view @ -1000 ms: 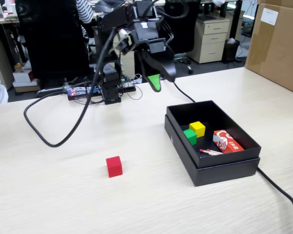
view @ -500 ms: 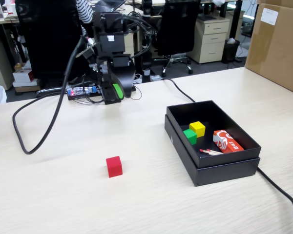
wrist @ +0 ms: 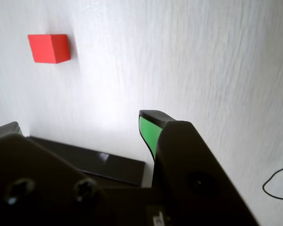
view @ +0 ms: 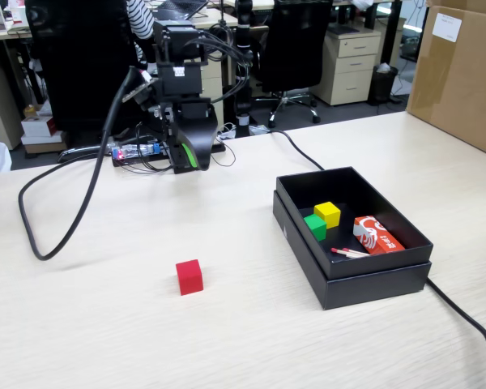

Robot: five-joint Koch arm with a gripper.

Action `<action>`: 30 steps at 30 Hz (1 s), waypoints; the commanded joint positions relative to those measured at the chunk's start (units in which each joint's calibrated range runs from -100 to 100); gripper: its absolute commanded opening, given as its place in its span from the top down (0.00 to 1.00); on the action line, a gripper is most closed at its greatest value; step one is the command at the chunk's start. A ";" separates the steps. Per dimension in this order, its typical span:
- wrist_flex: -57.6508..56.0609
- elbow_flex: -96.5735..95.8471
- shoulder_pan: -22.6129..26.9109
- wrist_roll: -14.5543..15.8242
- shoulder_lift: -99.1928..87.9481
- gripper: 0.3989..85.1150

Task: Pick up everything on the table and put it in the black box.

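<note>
lying alone on table, red cube well apart from raised fingers, spread empty.

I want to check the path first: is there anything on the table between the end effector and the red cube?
No. In the wrist view only bare table lies between the end effector and the red cube; the fixed view agrees.

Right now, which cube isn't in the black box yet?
The red cube: it sits alone on the table, while the yellow and green cubes lie inside the box.
</note>
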 commanded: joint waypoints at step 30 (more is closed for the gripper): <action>2.10 48.04 -4.44 -2.05 62.79 0.43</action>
